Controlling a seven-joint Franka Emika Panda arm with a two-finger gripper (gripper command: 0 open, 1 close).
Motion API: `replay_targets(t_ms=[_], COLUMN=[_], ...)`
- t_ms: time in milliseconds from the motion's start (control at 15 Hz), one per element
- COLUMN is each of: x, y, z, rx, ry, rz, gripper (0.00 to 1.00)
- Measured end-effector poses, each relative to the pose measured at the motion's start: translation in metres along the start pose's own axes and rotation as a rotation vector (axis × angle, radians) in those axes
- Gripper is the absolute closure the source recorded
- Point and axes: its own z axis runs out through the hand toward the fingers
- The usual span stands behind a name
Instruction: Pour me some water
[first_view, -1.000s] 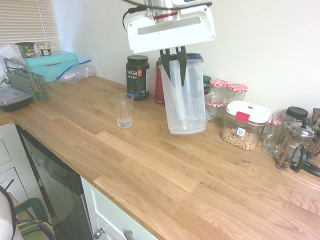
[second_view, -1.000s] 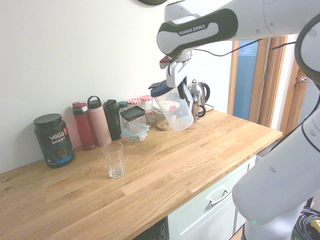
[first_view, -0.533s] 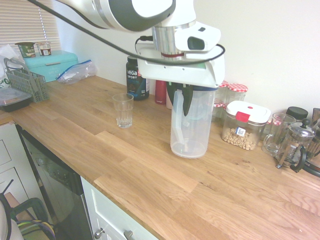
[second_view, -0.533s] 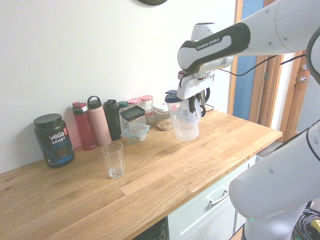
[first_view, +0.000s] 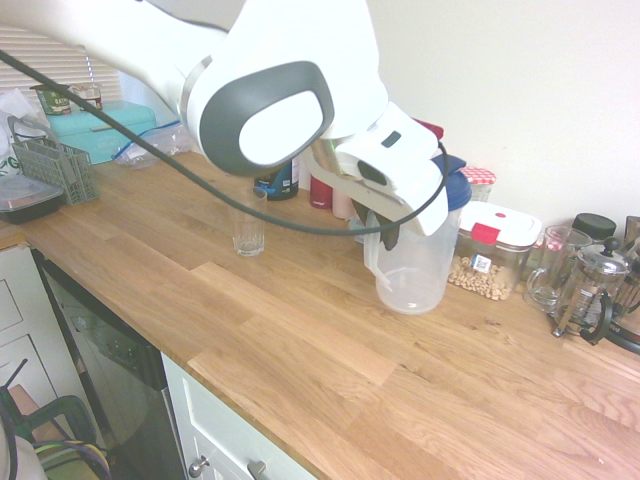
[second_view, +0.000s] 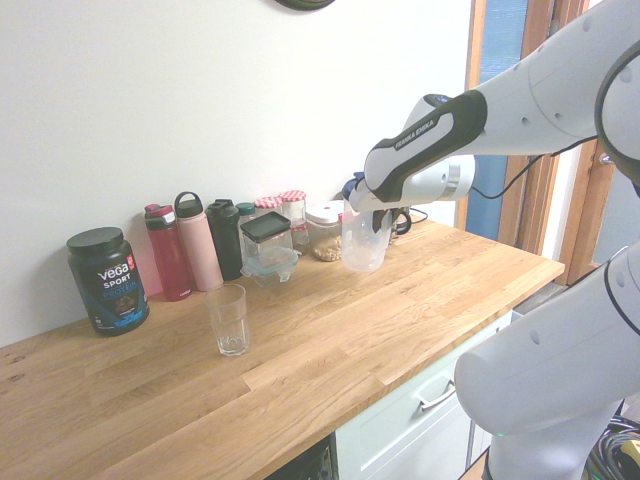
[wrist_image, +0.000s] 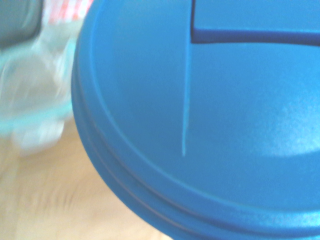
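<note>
Along the wooden desk (first_view: 250, 340), with the first exterior view as guide: at the wall side, near the dry-food container (first_view: 480, 278), the clear pitcher (first_view: 425, 270), tilted slightly, base at or just above the wood, hard to tell which
Jaws clenched on the pitcher's handle (first_view: 376, 258), by the look of it a secure hold
Glass (second_view: 230, 325) upright on the desk, well apart from the pitcher, seemingly empty; no stream visible anywhere
Blue lid (wrist_image: 150, 110) on top of the pitcher; spout opening impossible to confirm, likewise any water inside
Progress, as judged: grasp done; carrying to the glass, tipping over the rim and setting down all left to do
Worth watching for: a twist at the handle, or a knock against the glass during the approach
</note>
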Motion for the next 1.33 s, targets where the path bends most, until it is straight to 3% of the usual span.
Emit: replay_targets(t_ms=[200, 867, 933, 1333], x=[-0.008, -0.024, -0.022, -0.016], y=[0.001, -0.012, -0.015, -0.029], z=[0.012, 0.044, 0.046, 0.053], rx=[-0.020, -0.127, -0.130, -0.141], ry=[0.038, -0.067, -0.071, -0.077], rz=[0.052, 0.033, 0.034, 0.038], gripper=[1.00, 1.00, 0.00, 0.00])
